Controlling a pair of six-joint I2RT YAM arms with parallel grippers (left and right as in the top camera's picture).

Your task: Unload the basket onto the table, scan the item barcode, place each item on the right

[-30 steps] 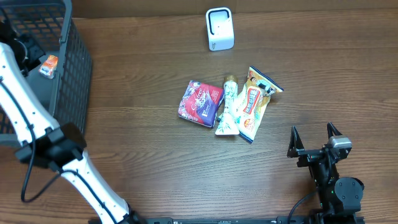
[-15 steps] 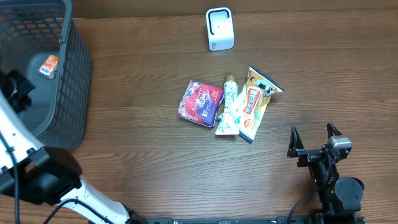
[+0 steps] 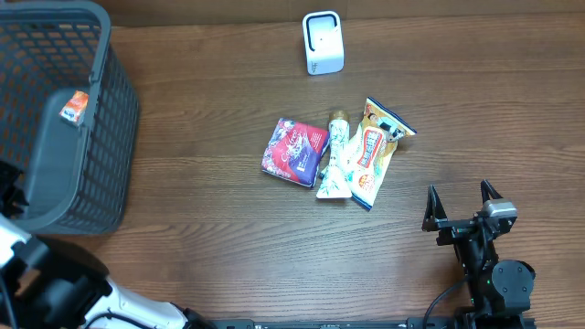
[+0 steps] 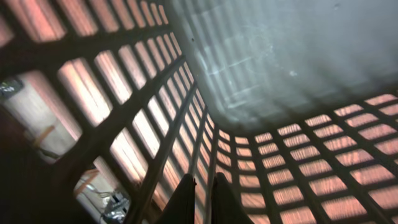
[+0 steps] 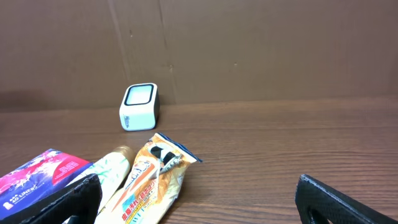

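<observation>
The basket (image 3: pixel 117 137) is sitting at the far left of the table (image 3: pixel 219 228), and a small packet (image 3: pixel 74 105) is lying inside it. The scanner (image 3: pixel 323 43) is standing at the back, near the middle. In front of it three items are lying close together: a pouch (image 3: pixel 294 152) on the left, a tube (image 3: pixel 335 169) in the middle, and a snack bag (image 3: pixel 375 151) on the right.

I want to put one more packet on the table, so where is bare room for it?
Free: the wide wood between the basket and the purple packet; the corner right of the scanner; the front strip left of the right hand. Crowded: the middle, where purple packet, cream tube and orange packet lie close together.
</observation>
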